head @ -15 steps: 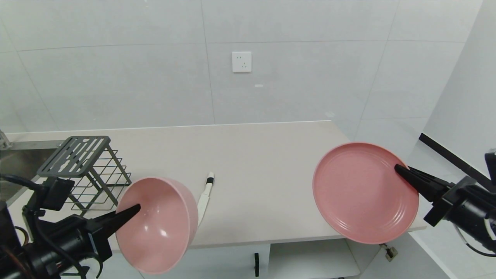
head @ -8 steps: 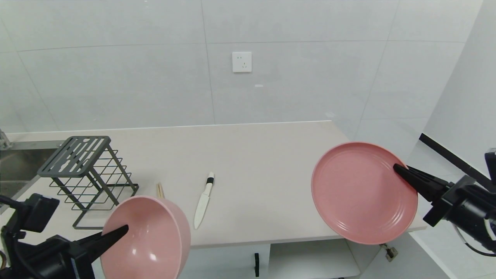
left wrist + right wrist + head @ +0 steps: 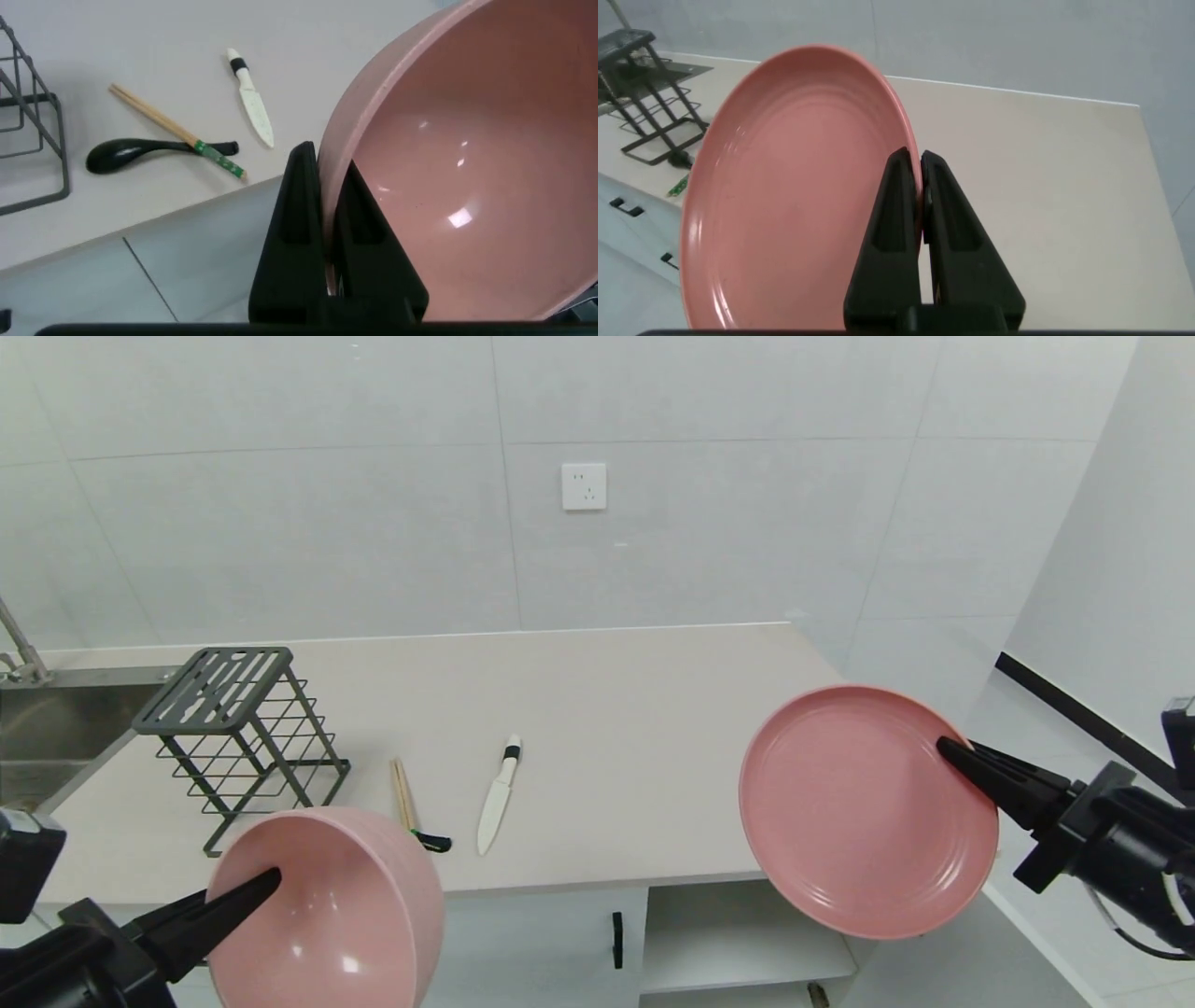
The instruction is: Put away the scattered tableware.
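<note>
Countertop [image 3: 635, 709] chopsticks [image 3: 403, 790] uncovered; bowl [image 3: 355, 896] shifted; plate [image 3: 859, 812] steady.

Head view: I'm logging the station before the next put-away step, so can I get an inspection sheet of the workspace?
Surface: beige countertop, no spills seen.
Job's things: bowl and plate held off the counter; knife, chopsticks and spoon lie on it; wire rack stands at its left end.
Clutter: nothing seen.
Grippers: left gripper shut on the bowl's rim; right gripper shut on the plate's rim.
Cables: black cable loops under the right arm.
Surroundings: sink at left, wall socket, open shelf below.
</note>
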Controlling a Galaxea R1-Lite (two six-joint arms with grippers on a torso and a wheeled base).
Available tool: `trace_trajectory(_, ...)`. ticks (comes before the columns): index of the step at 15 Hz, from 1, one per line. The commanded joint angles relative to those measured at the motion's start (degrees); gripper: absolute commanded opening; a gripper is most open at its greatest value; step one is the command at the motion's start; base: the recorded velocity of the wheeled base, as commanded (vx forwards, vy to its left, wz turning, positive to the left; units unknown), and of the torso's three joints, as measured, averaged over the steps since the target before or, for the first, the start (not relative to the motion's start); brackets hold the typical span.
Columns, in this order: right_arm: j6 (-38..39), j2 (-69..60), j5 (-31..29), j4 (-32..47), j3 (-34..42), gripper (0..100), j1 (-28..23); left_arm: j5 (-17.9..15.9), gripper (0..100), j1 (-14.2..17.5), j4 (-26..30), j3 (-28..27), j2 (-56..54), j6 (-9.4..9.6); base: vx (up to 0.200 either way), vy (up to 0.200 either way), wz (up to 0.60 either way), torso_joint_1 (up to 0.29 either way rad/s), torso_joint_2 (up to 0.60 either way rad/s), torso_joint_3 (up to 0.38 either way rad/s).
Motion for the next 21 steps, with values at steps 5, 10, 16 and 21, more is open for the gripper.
trace_trajectory(5, -0.05, 0.25, 0.01, 0.02, -0.07, 0, 0.09, 0.08, 0, 0.45, -0.99, 0.02, -0.29, -0.08, -0.120, 0.000, 0.00, 0.005, 0.00, -0.002)
trace_trajectory(10, -0.75, 0.16, -0.07, 0.02, 0.02, 0, 0.45, 0.25, 0, 0.45, -0.55, 0.02, -0.37, 0.01, 0.000, 0.000, 0.00, -0.063, 0.15, 0.072)
trace_trajectory(16, -2.25, -0.02, -0.07, 0.02, 0.02, 0, 0.71, 0.16, 0, 0.37, 0.24, 0.02, -1.43, 0.01, 0.000, 0.000, 0.00, -0.256, 0.50, 0.244)
trace_trajectory(21, -2.33, 0.16, -0.07, 0.02, 0.02, 0, 0.71, 0.16, 0, 0.37, 0.77, 0.02, -1.87, 0.10, 0.000, 0.000, 0.00, -0.281, 0.55, 0.263)
